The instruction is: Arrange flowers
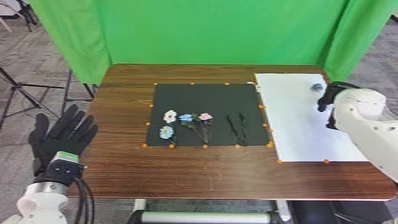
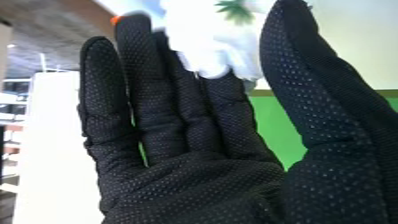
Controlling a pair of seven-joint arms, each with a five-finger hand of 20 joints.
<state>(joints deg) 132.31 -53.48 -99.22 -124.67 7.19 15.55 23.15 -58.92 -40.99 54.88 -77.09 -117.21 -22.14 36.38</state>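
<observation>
Placing looks like the current step: right hand (image 1: 332, 92) has straight fingers, thumb apart, blue flower (image 1: 316, 87) by the fingertips at the white sheet's (image 1: 306, 135) far end. Risk: petals snag on glove during retreat, dragging the flower askew. Left hand (image 1: 60, 142) spread, beside the table (image 1: 178, 175).

White, pink, blue flowers (image 1: 186, 118) lie on black mat (image 1: 231, 100).

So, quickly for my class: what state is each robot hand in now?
Left hand: open, empty.
Right hand: open, a flower between its thumb and fingers; whether gripped, I can't tell.
</observation>
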